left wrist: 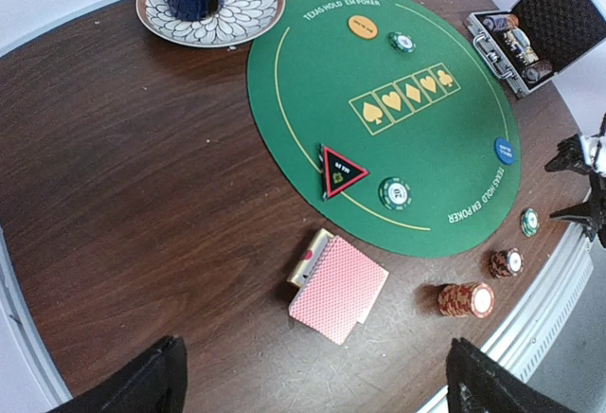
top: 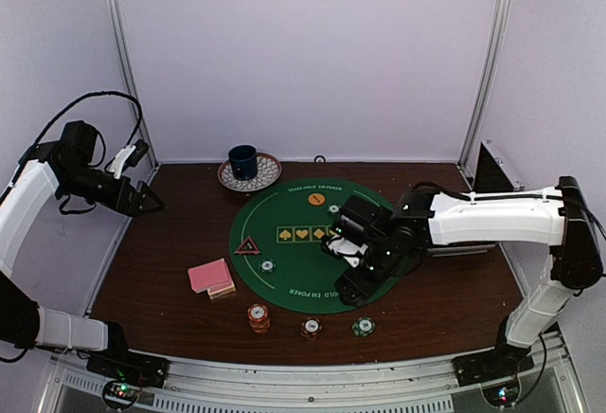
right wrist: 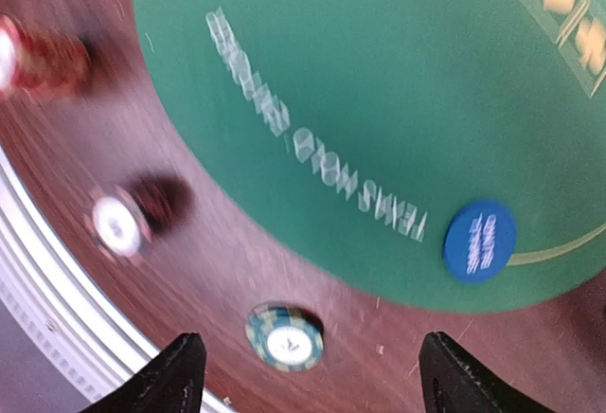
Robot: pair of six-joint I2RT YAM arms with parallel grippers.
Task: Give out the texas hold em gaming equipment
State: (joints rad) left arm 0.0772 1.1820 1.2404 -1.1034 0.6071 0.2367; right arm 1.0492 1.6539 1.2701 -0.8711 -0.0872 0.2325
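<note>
Beside mat (top: 294, 271), cards (top: 210, 277) diagonal, left end effector (left wrist: 312, 356) and right end effector (right wrist: 312, 342) spread

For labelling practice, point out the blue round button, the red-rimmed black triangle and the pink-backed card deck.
blue round button (right wrist: 480, 242): right wrist view, face centre.
red-rimmed black triangle (left wrist: 342, 170): left wrist view, its black middle.
pink-backed card deck (left wrist: 339, 290): left wrist view, top card's back.
</note>
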